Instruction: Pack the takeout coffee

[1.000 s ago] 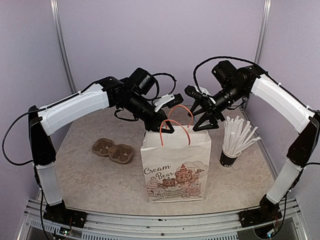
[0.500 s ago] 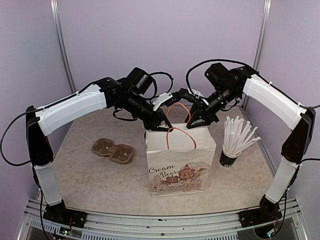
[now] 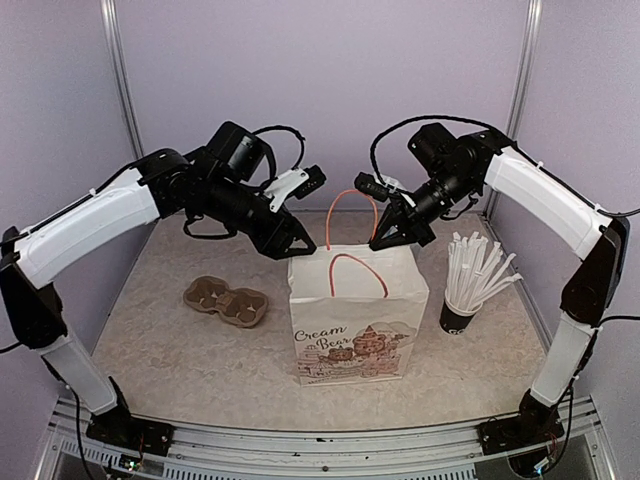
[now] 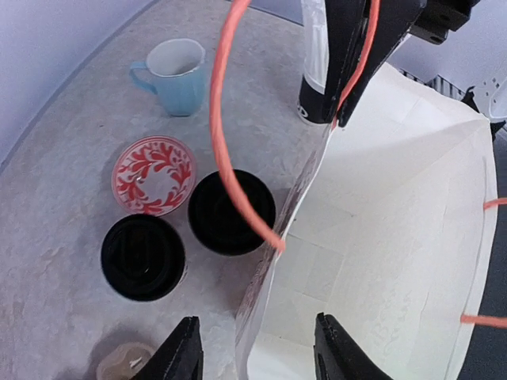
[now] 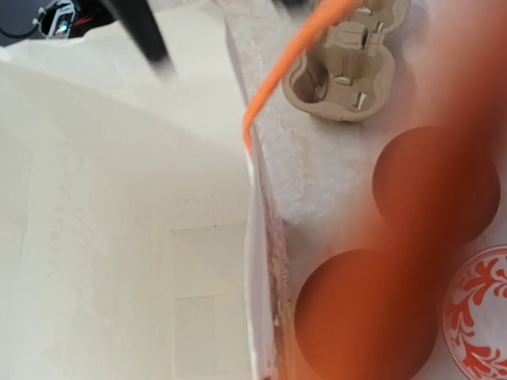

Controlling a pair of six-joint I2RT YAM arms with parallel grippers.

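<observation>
You would have found the left gripper (image 4: 257, 336) with fingers apart above the paper bag's (image 3: 352, 320) rim, and the right gripper (image 3: 390, 236) clamped on its orange handle (image 4: 214, 119). One coffee cup (image 4: 230, 212) stood just beside the bag's wall, and the second coffee cup (image 4: 143, 256) next to it.

Layout | you have the paper bag (image 3: 355, 315) mid-table | cup carrier (image 3: 226, 300) lies to its left | cup of straws (image 3: 458, 318) stands to its right | near lidded cup (image 4: 231, 211) sits just behind the bag's rear wall | far lidded cup (image 4: 143, 256) is beside it | saucer (image 4: 154, 175) lies just beside both | mug (image 4: 177, 77) stands beyond the saucer
</observation>
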